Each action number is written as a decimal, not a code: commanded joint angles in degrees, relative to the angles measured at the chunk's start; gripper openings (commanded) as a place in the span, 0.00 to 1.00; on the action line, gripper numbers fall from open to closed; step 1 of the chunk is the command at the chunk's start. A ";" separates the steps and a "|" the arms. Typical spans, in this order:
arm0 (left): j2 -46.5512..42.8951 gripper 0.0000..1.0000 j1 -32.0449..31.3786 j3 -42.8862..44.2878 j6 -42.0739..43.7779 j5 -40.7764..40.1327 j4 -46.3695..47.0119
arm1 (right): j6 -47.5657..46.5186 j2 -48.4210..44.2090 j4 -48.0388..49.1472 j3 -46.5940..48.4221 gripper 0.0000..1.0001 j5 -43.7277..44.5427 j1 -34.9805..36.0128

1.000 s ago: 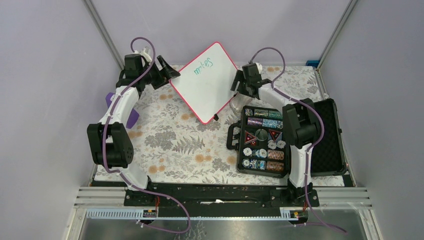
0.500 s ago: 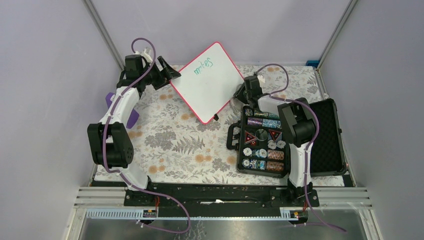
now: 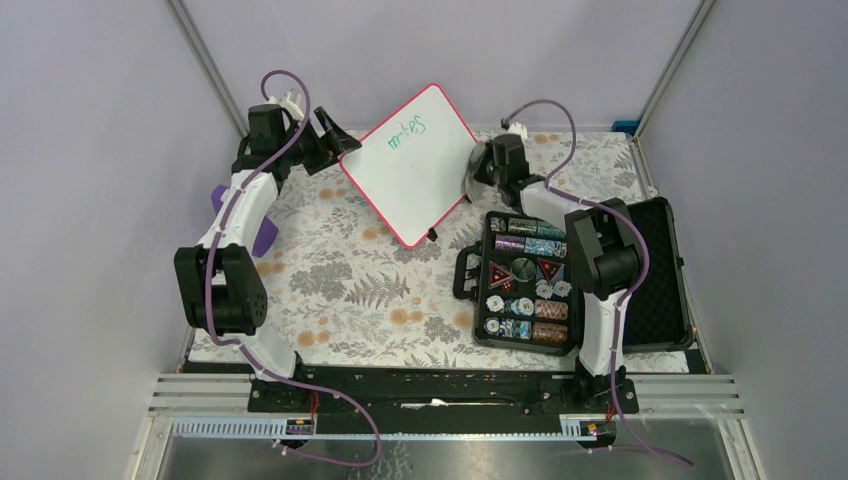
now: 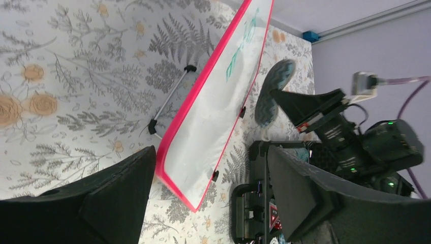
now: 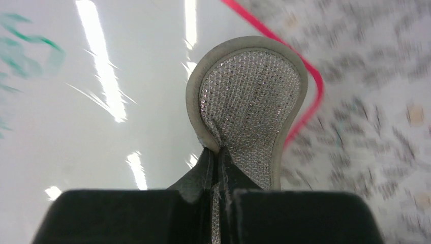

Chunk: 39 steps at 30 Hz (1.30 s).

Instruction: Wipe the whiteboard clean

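The whiteboard (image 3: 412,175) stands tilted on its black feet at the back of the floral cloth, pink-rimmed, with green handwriting (image 3: 406,133) near its far corner. My right gripper (image 3: 478,168) is shut on a round silvery mesh pad (image 5: 249,101) and holds it just off the board's right edge; the white face (image 5: 101,127) fills the left part of the right wrist view. My left gripper (image 3: 337,140) stands open at the board's left corner. In the left wrist view its dark fingers (image 4: 117,203) flank the board's near pink corner (image 4: 190,201), and I cannot tell if they touch it.
An open black case of poker chips (image 3: 523,280) lies right of the board, its lid (image 3: 660,270) flat toward the right wall. A purple object (image 3: 265,238) sits at the cloth's left edge beneath the left arm. Grey walls enclose the sides and the back.
My right gripper dipped toward the table by the case, closed on the mesh pad and lifted it to the board's right edge. The left arm and the board stayed put.
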 commanded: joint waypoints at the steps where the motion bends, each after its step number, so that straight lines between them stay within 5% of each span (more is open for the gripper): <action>1: 1.12 0.83 -0.55 5.78 0.87 -1.79 1.75 | -9.78 1.28 5.14 12.90 0.00 -3.14 -0.05; 12: 10.65 0.76 -2.74 12.86 7.93 -0.03 1.53 | -19.70 13.68 -1.68 37.31 0.00 -19.37 -0.14; 15: 12.27 0.68 -2.86 13.06 8.85 2.62 2.47 | -22.42 16.93 -7.93 44.00 0.00 -19.36 -0.13; 18: 13.00 0.50 -2.78 12.46 9.84 1.98 2.46 | -25.60 20.63 -13.52 50.18 0.00 -20.78 -0.06; 35: 14.64 0.01 -2.42 9.62 16.98 2.58 4.54 | -30.21 23.66 -13.57 51.46 0.00 -22.72 1.41; 39: 14.07 0.00 -2.42 7.15 20.23 -0.66 4.70 | -31.96 24.40 -11.95 51.62 0.00 -23.32 2.09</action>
